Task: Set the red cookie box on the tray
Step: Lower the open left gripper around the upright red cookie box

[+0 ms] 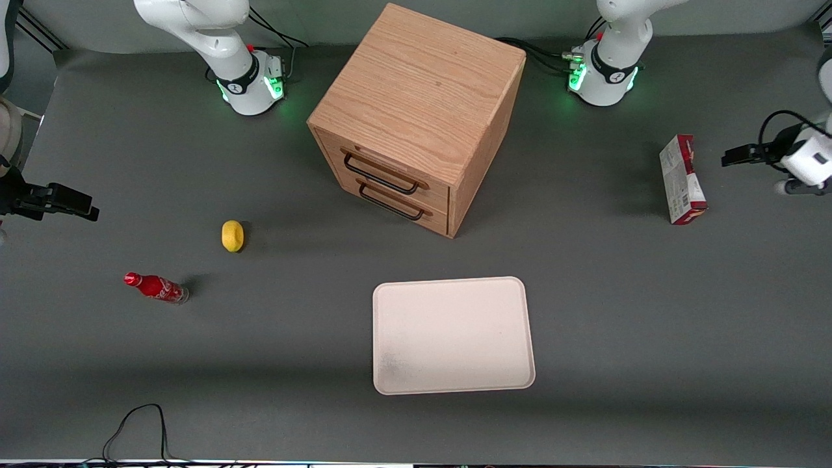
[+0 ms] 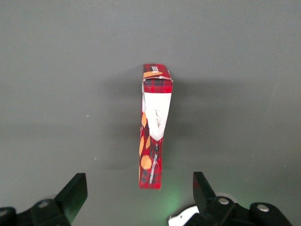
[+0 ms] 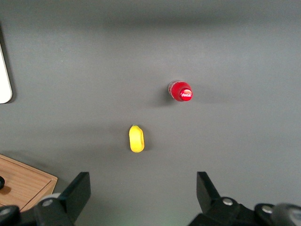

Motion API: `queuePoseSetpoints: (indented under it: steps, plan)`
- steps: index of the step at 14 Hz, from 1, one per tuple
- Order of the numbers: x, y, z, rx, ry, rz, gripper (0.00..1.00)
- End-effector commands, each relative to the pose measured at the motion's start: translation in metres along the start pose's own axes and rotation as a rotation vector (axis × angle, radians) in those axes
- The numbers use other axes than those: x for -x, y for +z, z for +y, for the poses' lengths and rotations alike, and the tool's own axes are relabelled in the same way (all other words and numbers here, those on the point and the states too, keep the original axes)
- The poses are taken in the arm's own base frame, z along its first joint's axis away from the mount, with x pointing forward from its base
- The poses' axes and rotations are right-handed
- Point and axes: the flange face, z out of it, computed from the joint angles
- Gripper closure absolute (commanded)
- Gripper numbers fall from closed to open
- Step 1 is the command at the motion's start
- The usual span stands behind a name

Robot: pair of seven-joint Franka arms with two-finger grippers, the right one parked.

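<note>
The red cookie box (image 1: pixel 682 179) stands on a long thin edge on the grey table, toward the working arm's end, beside the wooden cabinet and apart from it. In the left wrist view the red cookie box (image 2: pixel 153 127) shows its red plaid edge and whitish flap. My gripper (image 1: pixel 733 158) hovers above the table just outside the box, farther toward the table's end. The gripper (image 2: pixel 139 195) is open, its black fingers (image 2: pixel 75 193) spread wide with nothing between them. The cream-white tray (image 1: pixel 453 336) lies flat nearer the front camera than the cabinet, with nothing on it.
A wooden drawer cabinet (image 1: pixel 416 117) with two black handles stands mid-table. A yellow lemon (image 1: pixel 233 235) and a red cola bottle (image 1: pixel 156 287) on its side are toward the parked arm's end. A black cable (image 1: pixel 136 422) loops at the front edge.
</note>
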Motion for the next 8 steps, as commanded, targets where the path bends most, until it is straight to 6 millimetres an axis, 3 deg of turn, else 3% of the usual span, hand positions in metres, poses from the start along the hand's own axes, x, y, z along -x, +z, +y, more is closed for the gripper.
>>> queuePoseSetpoints:
  steps: [1,8]
  plan:
    - [0.014,0.038,0.009,-0.020,0.000,0.034,0.00]
    - [0.007,0.132,0.017,-0.018,-0.001,0.092,0.00]
